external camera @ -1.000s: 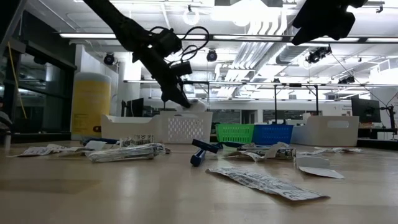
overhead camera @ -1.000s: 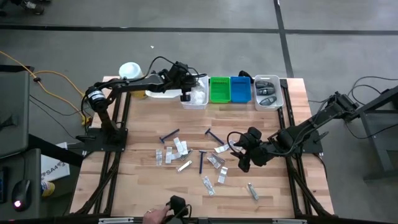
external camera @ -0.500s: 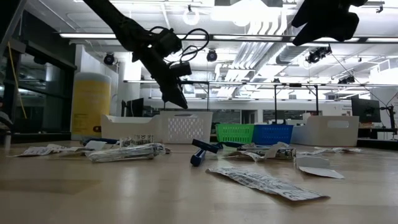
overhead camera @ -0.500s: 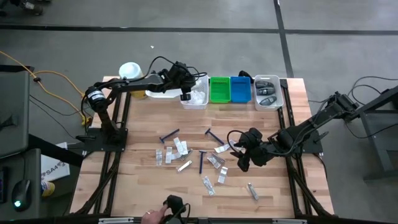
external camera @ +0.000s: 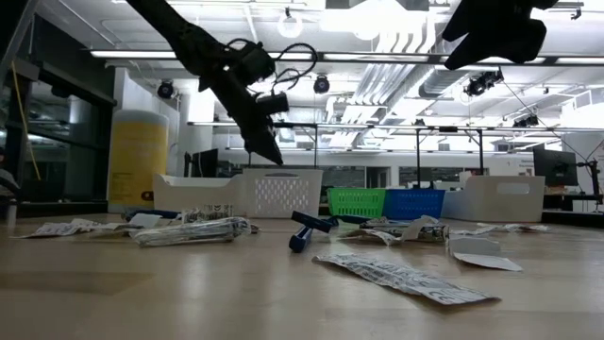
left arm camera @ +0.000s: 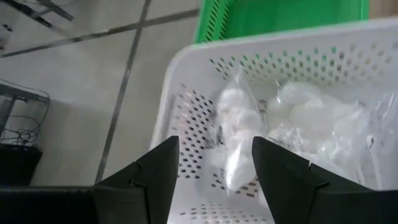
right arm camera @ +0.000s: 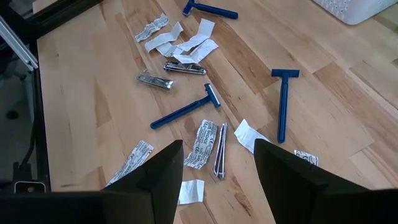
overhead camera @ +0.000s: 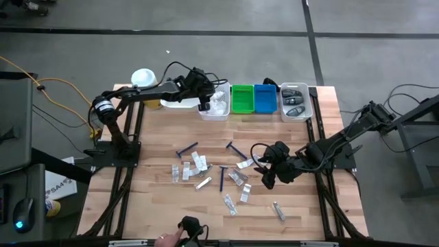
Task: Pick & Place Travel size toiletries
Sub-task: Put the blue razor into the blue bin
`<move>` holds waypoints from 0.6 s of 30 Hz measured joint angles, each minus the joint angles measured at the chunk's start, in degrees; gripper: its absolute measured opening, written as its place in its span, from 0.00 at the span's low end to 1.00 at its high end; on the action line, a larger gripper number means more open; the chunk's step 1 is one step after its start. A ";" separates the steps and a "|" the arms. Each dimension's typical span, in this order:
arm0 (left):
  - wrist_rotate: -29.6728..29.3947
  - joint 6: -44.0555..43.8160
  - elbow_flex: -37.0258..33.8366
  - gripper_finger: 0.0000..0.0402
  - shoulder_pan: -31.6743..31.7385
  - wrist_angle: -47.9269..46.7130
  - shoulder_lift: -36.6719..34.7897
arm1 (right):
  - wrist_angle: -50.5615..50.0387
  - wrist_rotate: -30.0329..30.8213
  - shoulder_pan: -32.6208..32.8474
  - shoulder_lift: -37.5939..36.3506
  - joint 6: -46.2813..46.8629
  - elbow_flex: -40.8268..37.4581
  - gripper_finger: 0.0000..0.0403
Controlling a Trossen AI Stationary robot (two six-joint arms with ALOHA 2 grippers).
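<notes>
My left claw has just spread open over the white basket at the bench's back edge, its sachet now dropped inside; right claw hangs open, empty.

Clear and white sachets and dark-blue razors lie flat, scattered mid-tabletop; more clear sachets fill the white basket.
</notes>
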 joint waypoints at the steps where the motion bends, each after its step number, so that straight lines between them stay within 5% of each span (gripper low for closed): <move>1: 0.05 -0.69 0.04 0.50 0.00 -0.06 -0.50 | 0.02 0.02 0.00 0.00 0.00 0.00 0.47; 18: 2.31 -7.00 0.02 0.50 0.00 -7.25 -7.64 | -0.07 0.22 -0.02 0.00 -3.08 0.00 0.47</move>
